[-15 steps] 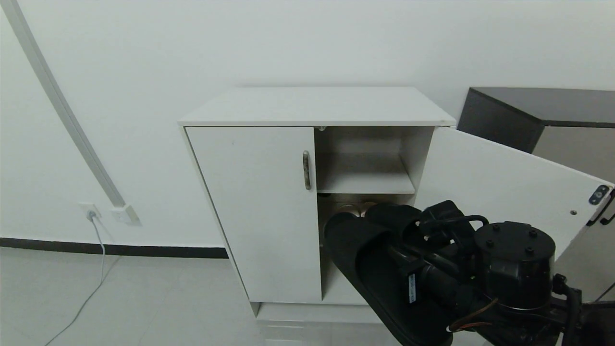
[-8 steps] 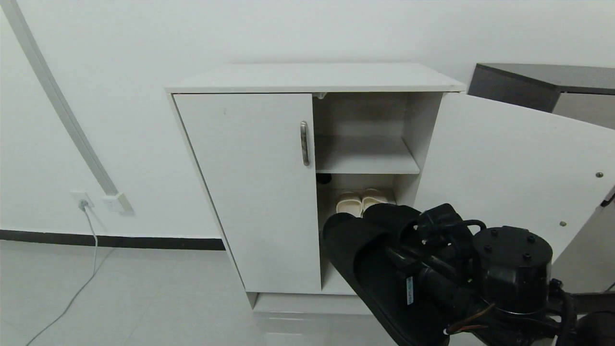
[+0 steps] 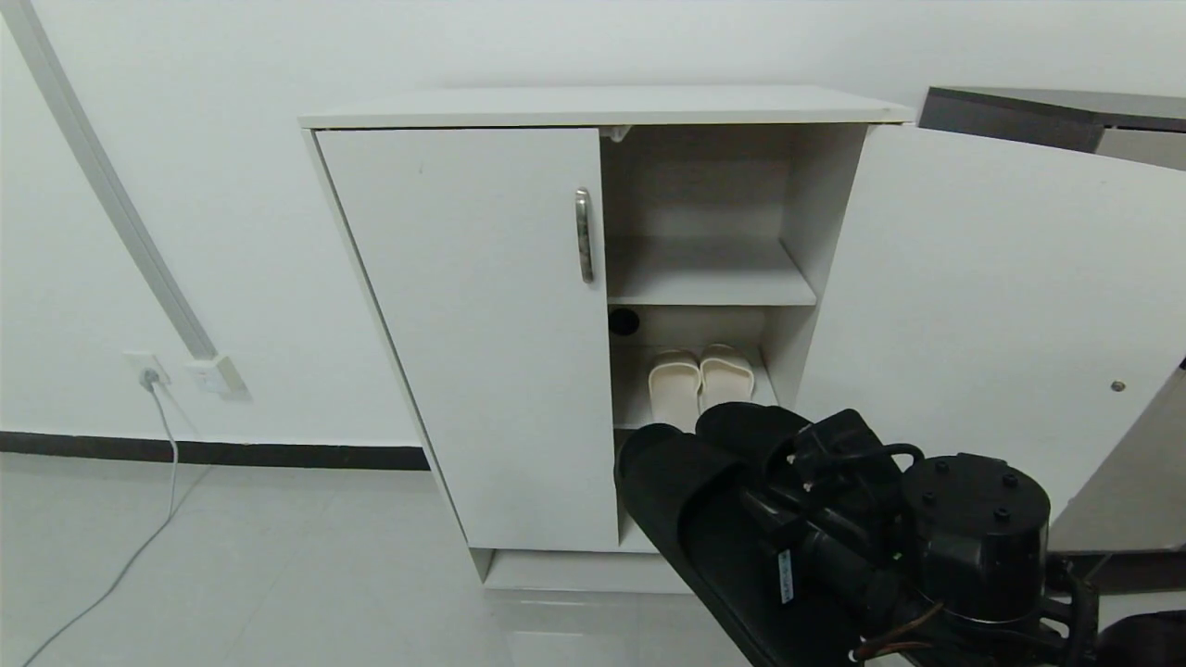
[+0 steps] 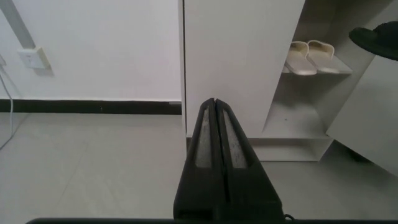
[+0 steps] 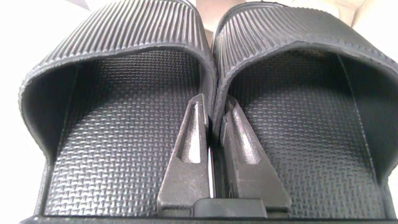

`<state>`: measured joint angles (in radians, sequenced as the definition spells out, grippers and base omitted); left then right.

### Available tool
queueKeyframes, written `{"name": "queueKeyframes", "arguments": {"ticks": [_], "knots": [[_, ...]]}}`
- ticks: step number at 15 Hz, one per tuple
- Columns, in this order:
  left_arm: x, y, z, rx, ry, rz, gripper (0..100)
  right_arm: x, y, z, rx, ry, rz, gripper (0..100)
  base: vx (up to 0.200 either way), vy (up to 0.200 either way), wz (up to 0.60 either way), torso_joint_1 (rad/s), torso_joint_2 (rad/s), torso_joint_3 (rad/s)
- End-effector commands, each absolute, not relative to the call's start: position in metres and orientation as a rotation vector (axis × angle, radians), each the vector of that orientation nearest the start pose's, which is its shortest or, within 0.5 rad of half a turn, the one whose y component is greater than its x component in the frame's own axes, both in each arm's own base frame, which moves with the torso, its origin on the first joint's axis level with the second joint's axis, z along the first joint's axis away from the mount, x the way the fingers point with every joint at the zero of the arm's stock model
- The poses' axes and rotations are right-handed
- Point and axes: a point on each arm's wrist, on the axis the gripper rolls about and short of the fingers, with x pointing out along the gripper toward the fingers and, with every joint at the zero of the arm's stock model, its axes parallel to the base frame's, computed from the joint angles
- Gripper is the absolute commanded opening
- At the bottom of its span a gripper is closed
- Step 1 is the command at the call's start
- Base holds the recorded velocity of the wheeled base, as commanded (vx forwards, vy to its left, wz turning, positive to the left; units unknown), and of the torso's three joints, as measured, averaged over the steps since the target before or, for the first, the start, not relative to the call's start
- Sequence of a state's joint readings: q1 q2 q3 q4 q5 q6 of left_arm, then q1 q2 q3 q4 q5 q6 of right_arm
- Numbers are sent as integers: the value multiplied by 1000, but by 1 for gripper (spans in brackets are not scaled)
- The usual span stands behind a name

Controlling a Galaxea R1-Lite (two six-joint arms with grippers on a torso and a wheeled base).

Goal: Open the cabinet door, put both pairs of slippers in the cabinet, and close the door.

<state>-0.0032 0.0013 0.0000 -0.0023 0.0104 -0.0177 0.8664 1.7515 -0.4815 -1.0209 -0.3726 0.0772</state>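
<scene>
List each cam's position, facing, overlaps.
Head: high on the robot, looking forward-down at the cabinet, right door open; right arm with black slippers.
Left wrist: low, facing the cabinet over the shut left gripper.
Right wrist: on the right gripper, pinching the black slippers.
Shared: cream slippers on a shelf, in head and left wrist.

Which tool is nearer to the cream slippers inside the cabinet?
Right. The right tool, shut on the black slippers, is just in front of the cream slippers; the left tool is farther back, over the floor.

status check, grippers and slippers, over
Right gripper shut on black slippers, before open cabinet. Left gripper shut, empty. White slippers on middle shelf.
</scene>
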Motion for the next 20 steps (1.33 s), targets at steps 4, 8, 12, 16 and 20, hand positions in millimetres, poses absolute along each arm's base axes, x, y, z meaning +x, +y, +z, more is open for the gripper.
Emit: {"name": "queueKeyframes", "arguments": {"ticks": [4, 8, 12, 16, 20], "knots": [[-23, 0, 76, -18, -2, 8, 0, 182, 204, 121, -76, 233, 499, 0, 0, 0, -300, -1, 1, 4], [-23, 0, 76, -18, -2, 8, 0, 183, 205, 118, -79, 240, 511, 0, 0, 0, 0, 0, 0, 0], [-23, 0, 76, -18, 0, 8, 0, 197, 220, 111, -94, 216, 445, 0, 0, 0, 0, 0, 0, 0], [-23, 0, 76, -14, -2, 3, 0, 223, 263, 128, -35, 222, 222, 0, 0, 0, 0, 0, 0, 0], [-23, 0, 76, -11, -2, 5, 0, 230, 278, 162, 11, 284, 123, 0, 0, 0, 0, 0, 0, 0]]}}
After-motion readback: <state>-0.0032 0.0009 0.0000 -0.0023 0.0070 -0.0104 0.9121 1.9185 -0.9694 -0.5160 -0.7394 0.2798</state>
